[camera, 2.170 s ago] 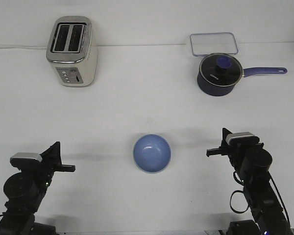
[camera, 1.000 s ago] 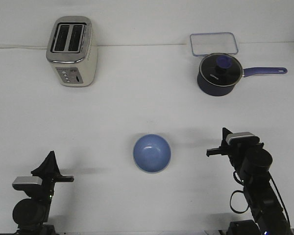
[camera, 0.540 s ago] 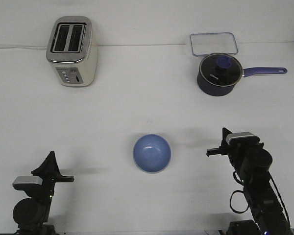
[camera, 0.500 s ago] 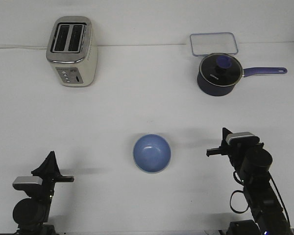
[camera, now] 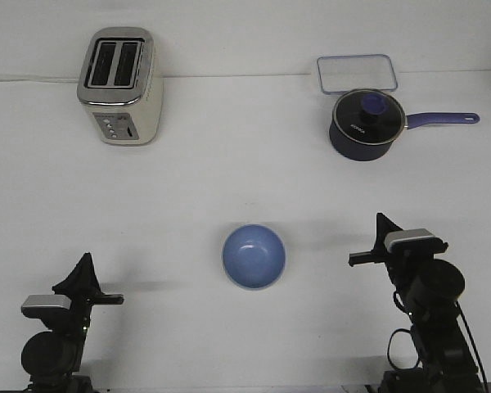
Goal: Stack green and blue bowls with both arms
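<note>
We see the light periwinkle-blue round bowl (camera: 254, 256) upright mid-tabletop, nothing gripping it; green bowl not visible. Right pincer (camera: 382, 238) has pulled back slightly since a moment ago, left pincer (camera: 83, 277) unchanged. Neither's opening discernible. We judge stacking complete.

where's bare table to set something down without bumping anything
Widest bare patch: mid-table between the toaster, saucepan and blue bowl. Smaller gaps flank the bowl, toward the left gripper and right gripper. Far right is crowded: saucepan against clear container.
</note>
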You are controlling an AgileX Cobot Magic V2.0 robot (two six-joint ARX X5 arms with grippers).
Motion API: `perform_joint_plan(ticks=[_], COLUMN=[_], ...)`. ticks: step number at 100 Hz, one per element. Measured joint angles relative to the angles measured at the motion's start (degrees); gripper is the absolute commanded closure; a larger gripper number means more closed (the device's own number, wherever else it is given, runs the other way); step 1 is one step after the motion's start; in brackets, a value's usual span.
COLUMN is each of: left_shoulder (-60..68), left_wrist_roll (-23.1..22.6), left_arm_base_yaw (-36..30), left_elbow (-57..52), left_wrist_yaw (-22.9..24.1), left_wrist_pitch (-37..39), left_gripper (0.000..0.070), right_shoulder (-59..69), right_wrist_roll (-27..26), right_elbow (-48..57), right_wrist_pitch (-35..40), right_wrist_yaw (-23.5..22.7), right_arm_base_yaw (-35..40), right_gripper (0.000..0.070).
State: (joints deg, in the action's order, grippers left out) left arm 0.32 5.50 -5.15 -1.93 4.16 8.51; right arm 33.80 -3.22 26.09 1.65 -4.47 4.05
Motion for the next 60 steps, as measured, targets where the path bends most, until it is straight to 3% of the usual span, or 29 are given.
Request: perform_joint_plan(ticks=[19,46,60], left_shoulder=[0.0,0.0,0.0], left_wrist_roll=[0.0,0.0,0.0], left_arm_base_yaw=[0.0,0.0,0.0], left_elbow=[0.0,0.0,0.0], left_wrist_yaw=[0.0,0.0,0.0], left_wrist_pitch=[0.0,0.0,-0.1], left_gripper=[0.0687,0.0687,0.0687], right_shoulder=[-11.9,-32.9,-33.6], right_wrist_roll=[0.0,0.0,0.0], right_elbow=[-9.9,-19.3,-20.0], right_wrist_pitch=[-5.1,-5.0,-5.0], right_wrist_yaw=[0.0,0.1,0.2], right_arm_base_yaw=[0.0,-1.6,-1.9], right_gripper=[0.0697,0.0697,0.0697])
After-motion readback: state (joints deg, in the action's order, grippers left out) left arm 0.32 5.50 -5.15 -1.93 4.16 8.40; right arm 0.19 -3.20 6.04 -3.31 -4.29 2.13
